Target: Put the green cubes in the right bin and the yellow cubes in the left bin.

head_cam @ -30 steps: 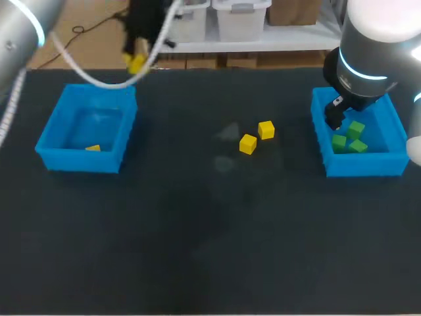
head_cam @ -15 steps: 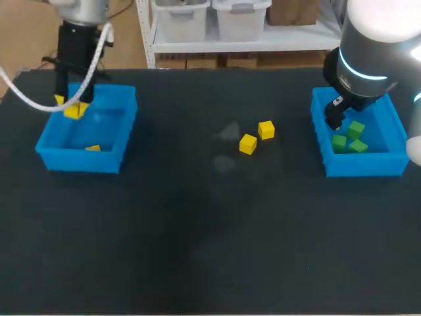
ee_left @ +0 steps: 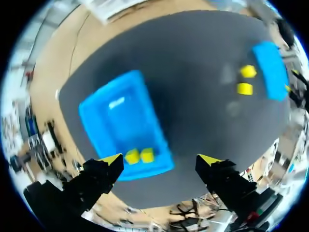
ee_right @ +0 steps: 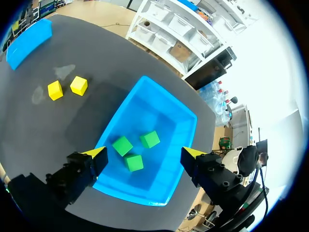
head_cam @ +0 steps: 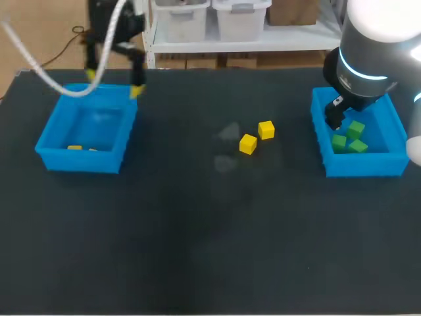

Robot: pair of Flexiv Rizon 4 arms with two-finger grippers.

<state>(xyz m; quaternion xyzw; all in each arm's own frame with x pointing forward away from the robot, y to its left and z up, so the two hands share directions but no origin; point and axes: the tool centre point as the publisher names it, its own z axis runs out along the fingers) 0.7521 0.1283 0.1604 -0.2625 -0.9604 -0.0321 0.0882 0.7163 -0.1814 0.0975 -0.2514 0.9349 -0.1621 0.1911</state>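
While your left gripper (ee_left: 161,159) hangs spread wide above the left bin (ee_left: 99,113), your right gripper (ee_right: 143,152) gapes over green cubes (ee_right: 122,144).

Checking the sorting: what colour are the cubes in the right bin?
Green. All three cubes show clearest in the right wrist view.

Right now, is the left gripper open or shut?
Open. The left gripper has its fingers wide apart with nothing held between them; two yellow cubes lie in the left bin beyond.

A robotics lab: a cabled left arm (head_cam: 102,26) and a grey right arm (head_cam: 371,52) over a dark matte surface (head_cam: 197,250), with blue plastic sorting bins (head_cam: 79,162) and small yellow cubes (head_cam: 248,143).
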